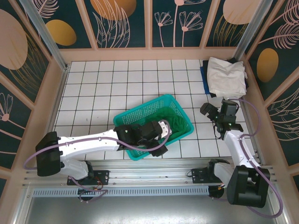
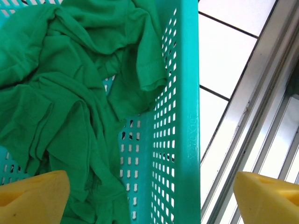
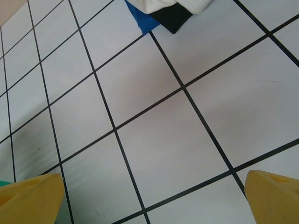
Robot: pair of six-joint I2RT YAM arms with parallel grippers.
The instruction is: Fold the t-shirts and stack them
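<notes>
Emerald green cloth t-shirt point(image 2: 70, 93) lies crumpled in the teal plastic mesh basket point(image 2: 180, 116), just beneath the left gripper point(image 1: 162, 138), whose jaws are spread wide, grasping nothing, straddling the basket's near wall. The right gripper point(image 3: 149, 196) hangs released above the white tiled table point(image 3: 163, 130); ahead of it a folded off-white t-shirt point(image 1: 226, 74) tops blue point(image 3: 140, 18) and black point(image 3: 173, 18) ones.

Left arm point(image 1: 88, 142) outstretched, right arm point(image 1: 235, 141) bent, both jaws wide

Probably a lab test cell: gridded table point(image 1: 140, 79), patterned walls point(image 1: 121, 23).
</notes>
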